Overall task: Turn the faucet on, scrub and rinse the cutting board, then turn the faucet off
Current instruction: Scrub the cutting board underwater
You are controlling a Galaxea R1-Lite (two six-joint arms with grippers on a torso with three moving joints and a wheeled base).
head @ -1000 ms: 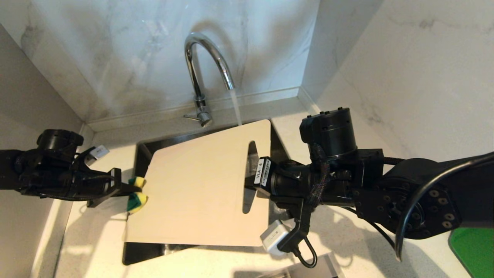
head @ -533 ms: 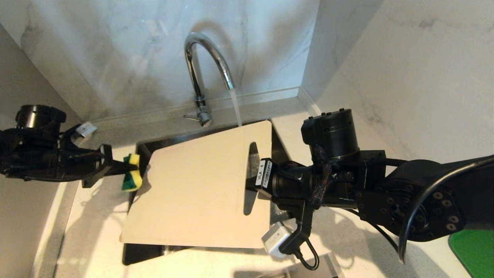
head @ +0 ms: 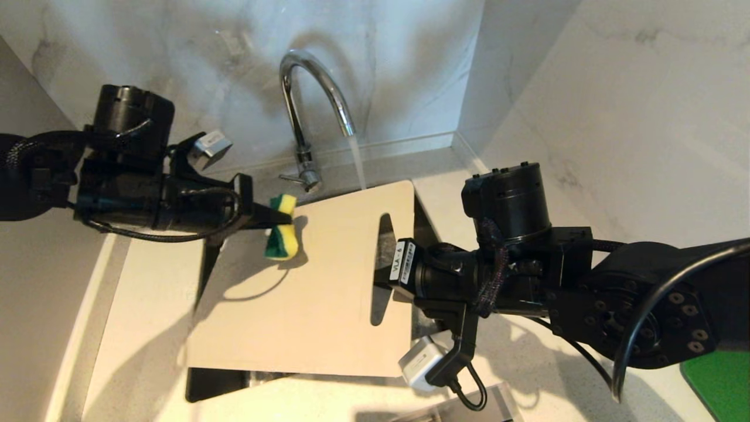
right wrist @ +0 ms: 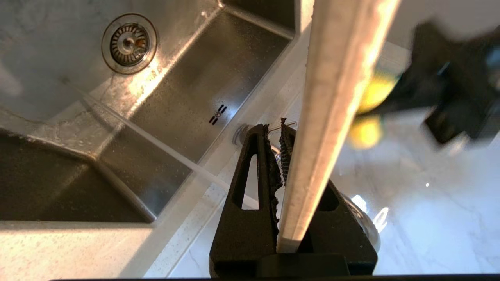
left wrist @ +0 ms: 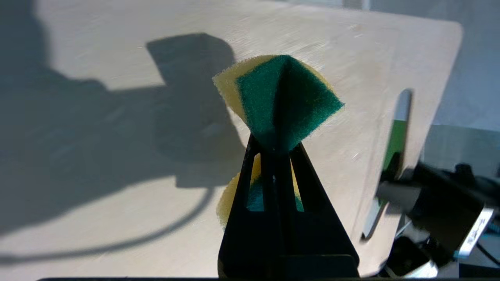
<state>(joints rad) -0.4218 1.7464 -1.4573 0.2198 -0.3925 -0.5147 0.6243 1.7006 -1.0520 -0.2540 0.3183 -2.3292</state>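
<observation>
So the left gripper (head: 266,218) with the sponge (head: 280,235) swung up from the cutting board (head: 304,293)'s 9 o'clock edge to hover over its 11 o'clock corner, near the faucet (head: 304,117).

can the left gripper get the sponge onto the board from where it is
Probably yes. The left gripper, shut on the sponge, hangs over the board's open face, nothing between; the right gripper clamps the slot end.

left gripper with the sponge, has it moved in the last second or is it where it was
Yes. The left gripper, shut on the sponge, has gone from off the cutting board's far-left edge up and inward over the board, closer to the faucet.
</observation>
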